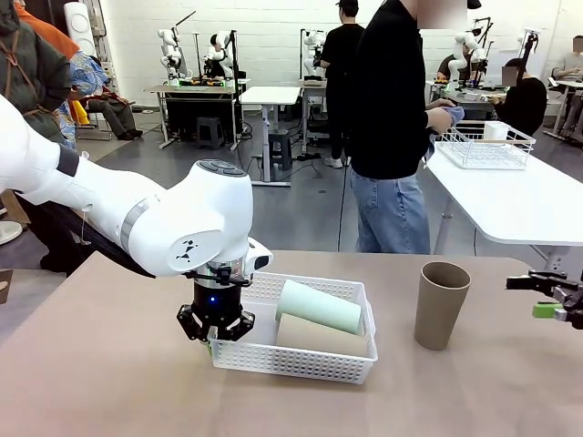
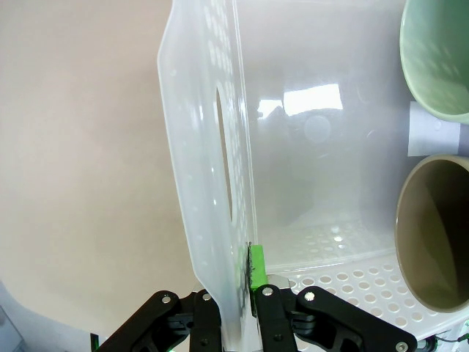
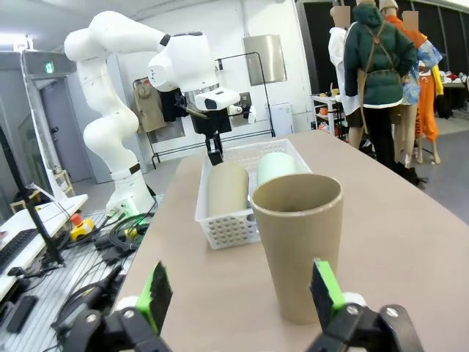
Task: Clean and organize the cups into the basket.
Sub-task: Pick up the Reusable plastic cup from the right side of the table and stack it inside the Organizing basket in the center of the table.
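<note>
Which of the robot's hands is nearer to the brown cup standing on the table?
Right. The right hand is open just beside the cup, not touching it; the left hand is farther off, shut on the basket at its end wall.

Bright even light — soft shadows, glare patch on basket [image 2: 308,103] floor.

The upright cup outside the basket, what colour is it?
Tan cup, clearest in right wrist view.

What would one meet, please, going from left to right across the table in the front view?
The left end effector, shut on the left wall of the basket → mint green cup lying in the basket → upright tan cup → right end effector, open.
</note>
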You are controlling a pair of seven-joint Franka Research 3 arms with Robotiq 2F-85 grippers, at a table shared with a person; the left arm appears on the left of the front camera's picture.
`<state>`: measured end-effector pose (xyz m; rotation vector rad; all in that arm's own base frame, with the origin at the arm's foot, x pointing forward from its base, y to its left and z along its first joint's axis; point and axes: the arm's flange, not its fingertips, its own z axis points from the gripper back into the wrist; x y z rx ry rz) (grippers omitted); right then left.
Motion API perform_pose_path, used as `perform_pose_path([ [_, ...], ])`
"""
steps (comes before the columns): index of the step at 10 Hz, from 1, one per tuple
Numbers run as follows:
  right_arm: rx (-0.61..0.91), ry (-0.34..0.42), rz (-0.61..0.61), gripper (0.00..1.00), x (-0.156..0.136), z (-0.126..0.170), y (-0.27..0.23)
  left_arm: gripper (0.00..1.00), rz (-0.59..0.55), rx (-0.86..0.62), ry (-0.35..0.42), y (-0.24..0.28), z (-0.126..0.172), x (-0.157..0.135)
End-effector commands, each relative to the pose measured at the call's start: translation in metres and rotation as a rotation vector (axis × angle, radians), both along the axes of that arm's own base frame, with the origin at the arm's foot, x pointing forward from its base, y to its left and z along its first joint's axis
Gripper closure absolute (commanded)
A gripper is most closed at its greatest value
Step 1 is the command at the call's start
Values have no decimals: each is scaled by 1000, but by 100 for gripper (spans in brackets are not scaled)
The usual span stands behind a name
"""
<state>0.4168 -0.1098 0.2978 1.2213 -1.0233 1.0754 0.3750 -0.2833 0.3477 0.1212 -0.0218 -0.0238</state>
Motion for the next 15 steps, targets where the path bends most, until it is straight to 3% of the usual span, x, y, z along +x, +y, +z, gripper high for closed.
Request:
perform_pose_path([
  [1, -37, 3, -6, 0, 26, -18, 10, 100, -9, 3, -5, 1, 1, -1],
  [6, -81, 20, -62, 0, 60, -47, 25, 100, -9, 3, -5, 1, 1, -1],
  [15, -153, 30, -2, 0, 88, -68, 67, 100, -9, 3, -5, 1, 1, -1],
])
